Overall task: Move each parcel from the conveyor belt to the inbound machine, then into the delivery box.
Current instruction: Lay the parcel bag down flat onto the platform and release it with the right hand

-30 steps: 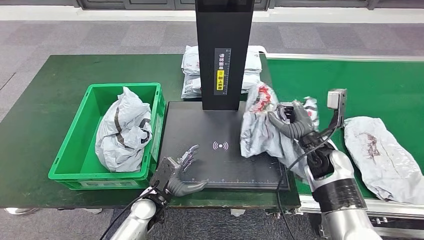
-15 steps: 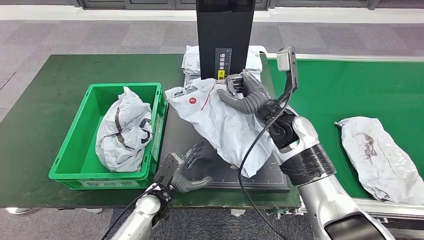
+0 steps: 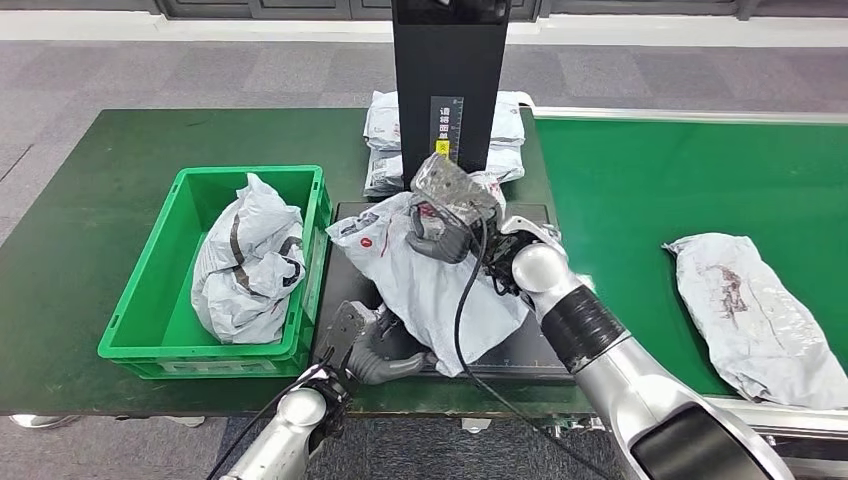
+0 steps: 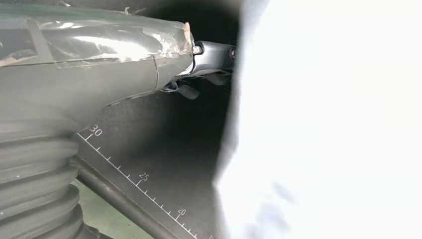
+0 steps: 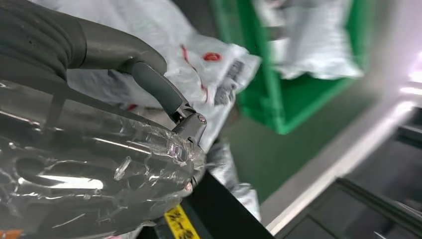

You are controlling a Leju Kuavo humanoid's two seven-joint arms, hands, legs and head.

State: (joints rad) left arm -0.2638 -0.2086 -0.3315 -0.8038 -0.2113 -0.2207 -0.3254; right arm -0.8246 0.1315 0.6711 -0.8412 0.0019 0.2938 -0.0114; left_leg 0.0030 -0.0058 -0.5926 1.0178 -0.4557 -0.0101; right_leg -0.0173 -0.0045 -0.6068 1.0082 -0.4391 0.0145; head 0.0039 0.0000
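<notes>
The grey parcel (image 3: 430, 285) lies across the black inbound machine plate (image 3: 520, 345), right of the green delivery box (image 3: 160, 300), with the right hand open at its far end, while the left hand (image 3: 375, 350), whose fingers the parcel hides so I cannot tell how far they are spread, sits under its near edge, and the left wrist view shows the plate's ruler marks (image 4: 144, 177).

Parcel and bin count
4 parcel spots: 1 on the scanner plate (image 3: 430, 280), 1 in the 1 green bin (image 3: 150, 300), 1 on the belt (image 3: 750, 310), 1 stack behind the scanner (image 3: 385, 140).
</notes>
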